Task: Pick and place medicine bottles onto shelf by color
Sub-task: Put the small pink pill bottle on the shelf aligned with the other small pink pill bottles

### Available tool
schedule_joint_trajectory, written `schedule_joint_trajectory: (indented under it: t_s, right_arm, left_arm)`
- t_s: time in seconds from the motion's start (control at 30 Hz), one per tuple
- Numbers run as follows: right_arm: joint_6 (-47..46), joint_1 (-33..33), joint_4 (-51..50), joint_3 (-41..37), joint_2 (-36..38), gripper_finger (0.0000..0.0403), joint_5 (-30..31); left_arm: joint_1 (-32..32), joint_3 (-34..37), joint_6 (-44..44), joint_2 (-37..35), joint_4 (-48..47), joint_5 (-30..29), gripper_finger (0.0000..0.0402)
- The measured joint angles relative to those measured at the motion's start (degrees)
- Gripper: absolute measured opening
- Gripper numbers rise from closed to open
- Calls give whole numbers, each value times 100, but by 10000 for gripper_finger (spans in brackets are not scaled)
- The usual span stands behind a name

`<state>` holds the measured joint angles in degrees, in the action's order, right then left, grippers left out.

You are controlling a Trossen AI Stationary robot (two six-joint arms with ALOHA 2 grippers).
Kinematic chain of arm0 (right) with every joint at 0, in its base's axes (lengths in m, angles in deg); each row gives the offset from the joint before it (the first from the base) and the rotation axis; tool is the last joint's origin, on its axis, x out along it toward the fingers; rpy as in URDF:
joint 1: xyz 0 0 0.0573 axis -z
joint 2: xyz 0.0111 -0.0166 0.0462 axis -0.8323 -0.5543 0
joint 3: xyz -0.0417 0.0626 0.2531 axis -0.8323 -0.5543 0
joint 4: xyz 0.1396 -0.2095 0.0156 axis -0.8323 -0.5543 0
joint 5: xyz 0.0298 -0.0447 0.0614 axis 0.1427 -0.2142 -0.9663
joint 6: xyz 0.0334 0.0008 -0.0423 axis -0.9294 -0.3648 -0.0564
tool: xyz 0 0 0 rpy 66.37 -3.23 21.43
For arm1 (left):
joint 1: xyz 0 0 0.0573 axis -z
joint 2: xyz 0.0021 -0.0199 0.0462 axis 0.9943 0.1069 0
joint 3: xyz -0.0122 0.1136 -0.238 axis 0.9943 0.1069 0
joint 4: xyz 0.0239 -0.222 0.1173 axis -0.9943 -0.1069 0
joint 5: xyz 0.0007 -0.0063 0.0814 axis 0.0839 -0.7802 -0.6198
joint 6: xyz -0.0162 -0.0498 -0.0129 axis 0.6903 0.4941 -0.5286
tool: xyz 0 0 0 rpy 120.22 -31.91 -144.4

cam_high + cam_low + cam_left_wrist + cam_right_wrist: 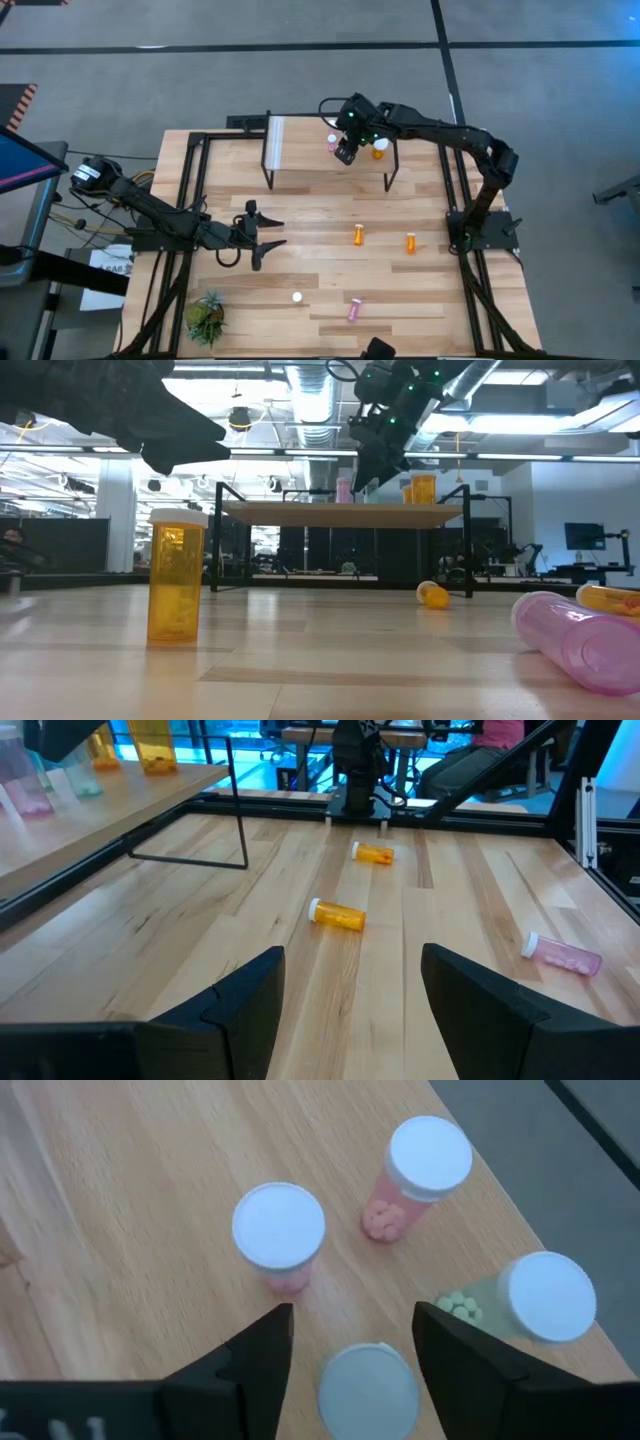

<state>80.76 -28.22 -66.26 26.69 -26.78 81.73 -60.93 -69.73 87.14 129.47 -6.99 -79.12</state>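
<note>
Right wrist view looks straight down on the shelf [330, 150]: the right gripper [350, 1342] hangs with jaws released above an upright teal bottle [367, 1385], between them, pink bottles [279, 1235] beyond. Left gripper [262, 232] waits released over the counter [330, 270].

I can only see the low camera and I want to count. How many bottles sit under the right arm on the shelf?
Observer: The right wrist view shows four white-capped ones: two pink bottles, a green-tinted bottle and a pale bottle.
Operator: Is it holding one?
Observer: No. The right gripper hangs above them, jaws open, with the pale bottle's cap showing between them.
Operator: And the other arm?
Observer: From above, the left gripper hovers over the table, jaws open and empty, away from the shelf.
</note>
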Motion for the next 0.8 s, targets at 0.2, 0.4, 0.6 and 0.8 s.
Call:
schedule_joint_trajectory:
  t_s: [0.2,0.4,0.6,0.8]
  right_arm:
    - [-33,0,-54,-2,203,244,0]
    - [-134,-1,-56,-2,713,245,2]
    - [-191,-284,-454,-2,1408,245,4]
    - [-601,-1212,-1272,0,1986,245,20]
  left_arm:
    - [0,0,-2,0,-2,0,225]
    - [-1,0,-2,0,-3,0,225]
    - [1,0,0,0,-5,2,225]
    - [-1,0,2,0,-4,18,225]
